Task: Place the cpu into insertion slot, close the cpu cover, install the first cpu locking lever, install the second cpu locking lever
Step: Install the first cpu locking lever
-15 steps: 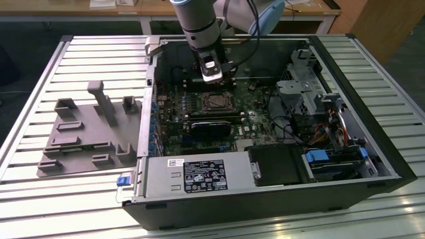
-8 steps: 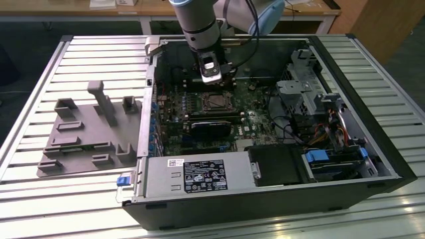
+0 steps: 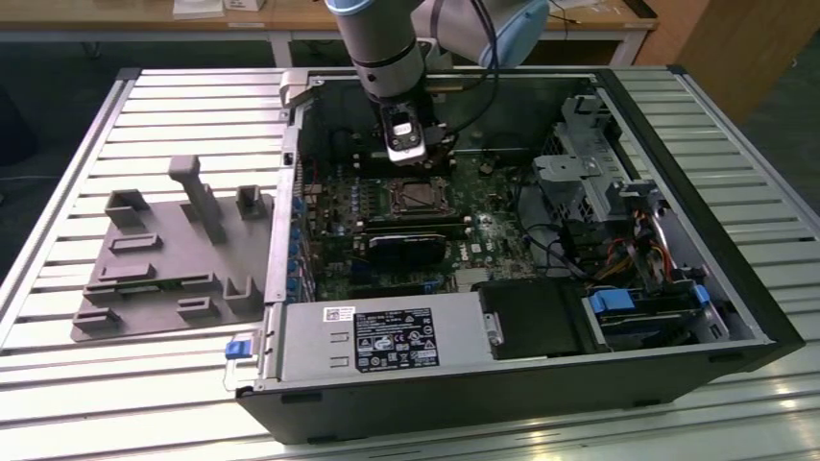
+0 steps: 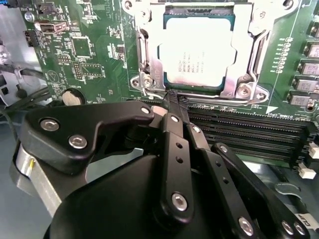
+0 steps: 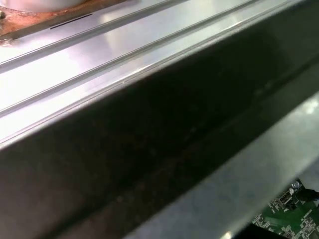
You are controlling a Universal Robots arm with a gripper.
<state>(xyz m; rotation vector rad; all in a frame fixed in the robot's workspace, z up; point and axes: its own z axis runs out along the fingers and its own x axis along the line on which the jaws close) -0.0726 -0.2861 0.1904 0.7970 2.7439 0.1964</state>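
In the second wrist view the cpu lies flat in the insertion slot, pale metal face up. The silvery cpu cover is down around it, its window framing the chip. My gripper is shut with nothing visible between its black fingers. Its tips sit at the socket's near edge, beside a thin metal lever rod. In the exterior view the gripper hangs inside the open computer case, just behind the insertion slot.
Long black memory slots run beside the socket. A black card, the power supply and drive cages crowd the case. A grey fixture plate lies on the slatted table at the exterior view's left.
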